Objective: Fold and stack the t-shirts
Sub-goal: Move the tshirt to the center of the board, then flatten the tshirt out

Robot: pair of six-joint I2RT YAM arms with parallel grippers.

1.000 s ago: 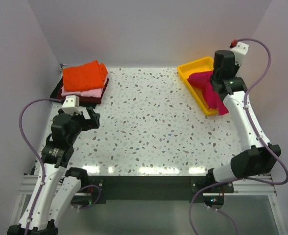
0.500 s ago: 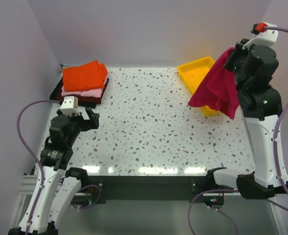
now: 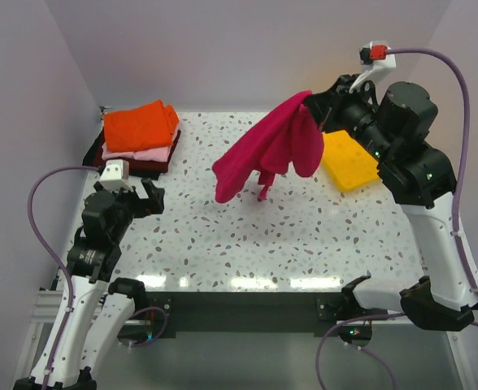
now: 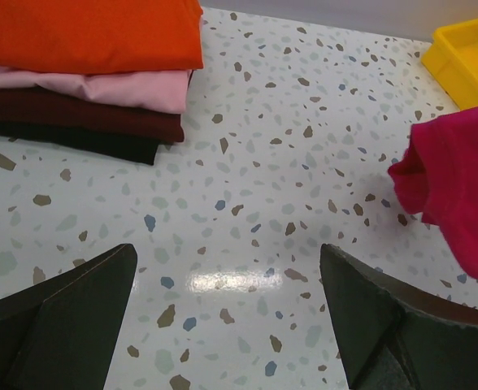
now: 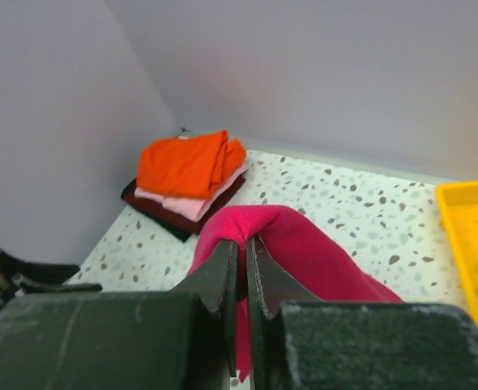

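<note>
A crimson-magenta t-shirt (image 3: 267,150) hangs in the air over the middle of the table, pinched at a fold by my right gripper (image 3: 310,101), which is shut on it; in the right wrist view the cloth (image 5: 304,252) bulges over the fingertips (image 5: 243,240). A folded stack sits at the far left corner: orange t-shirt (image 3: 140,126) on top, pale pink (image 3: 145,153) under it, then dark maroon (image 3: 154,165), black at the bottom. My left gripper (image 3: 151,197) is open near the left edge, empty, short of the stack (image 4: 84,57). The hanging shirt's lower end (image 4: 458,187) shows at its right.
A yellow plastic tray (image 3: 349,158) stands at the far right, partly hidden behind my right arm; its corner (image 4: 467,61) shows in the left wrist view. Purple walls close in the table on the left, back and right.
My right arm has swung left from over the yellow tray, carrying the crimson-magenta t-shirt out to above the table's middle. The left arm has stayed put.
</note>
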